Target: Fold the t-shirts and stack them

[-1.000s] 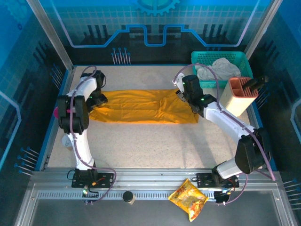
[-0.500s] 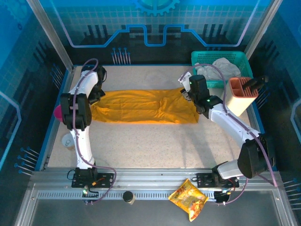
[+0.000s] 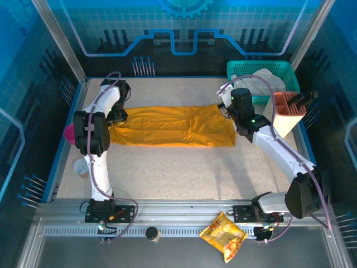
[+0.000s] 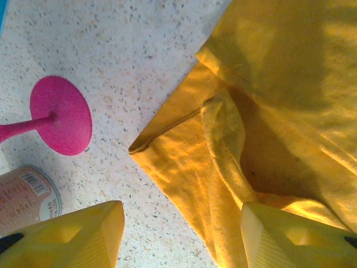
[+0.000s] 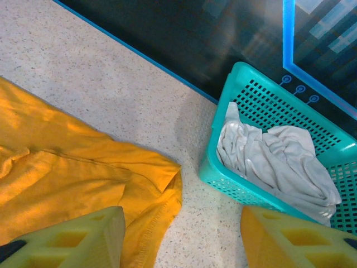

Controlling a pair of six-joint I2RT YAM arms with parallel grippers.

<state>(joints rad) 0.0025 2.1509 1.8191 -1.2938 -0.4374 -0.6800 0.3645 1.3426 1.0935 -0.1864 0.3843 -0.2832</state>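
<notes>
Table point(image 3: 167, 167): teal basket point(image 5: 245, 100) (cloth point(image 5: 279, 156) inside) near t-shirt point(image 3: 167, 125).

robot lab cell: aluminium frame point(image 3: 178, 222), blue panels point(image 3: 234, 22)

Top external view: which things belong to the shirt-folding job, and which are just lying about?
Job:
- orange-yellow t-shirt, laid out as a long strip

Lying about:
- snack packet
- pink stemmed object
- can
- tan holder
- teal basket holding pale cloth, possibly another shirt
</notes>
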